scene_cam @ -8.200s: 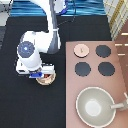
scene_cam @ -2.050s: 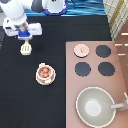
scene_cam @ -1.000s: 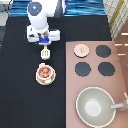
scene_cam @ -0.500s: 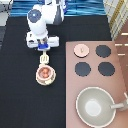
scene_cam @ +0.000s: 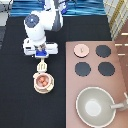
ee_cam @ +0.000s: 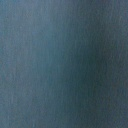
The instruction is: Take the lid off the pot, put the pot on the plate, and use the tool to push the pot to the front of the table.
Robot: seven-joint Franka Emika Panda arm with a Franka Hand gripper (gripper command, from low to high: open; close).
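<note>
The pink-tan pot [scene_cam: 43,80] sits uncovered on the cream plate [scene_cam: 35,87] on the black table [scene_cam: 17,102], left of the stove. Its lid [scene_cam: 81,50] lies on the stove's top-left burner spot. My gripper [scene_cam: 41,56] hangs just above the pot in the exterior view, shut on the cream-white tool [scene_cam: 42,65]. The tool's head points down toward the pot's upper rim, and I cannot tell whether it touches. The wrist view shows only a plain blue-grey blur.
The brown stove panel [scene_cam: 120,85] fills the exterior view's right side, with three bare black burners [scene_cam: 103,51]. The large grey sink [scene_cam: 95,106] with its tap stands at its bottom. The robot's white arm [scene_cam: 44,22] reaches down from the top.
The gripper, carrying the tool, has come from the exterior view's top left down toward the pot. The pot and plate have slid toward the front; the lid has stayed where it was.
</note>
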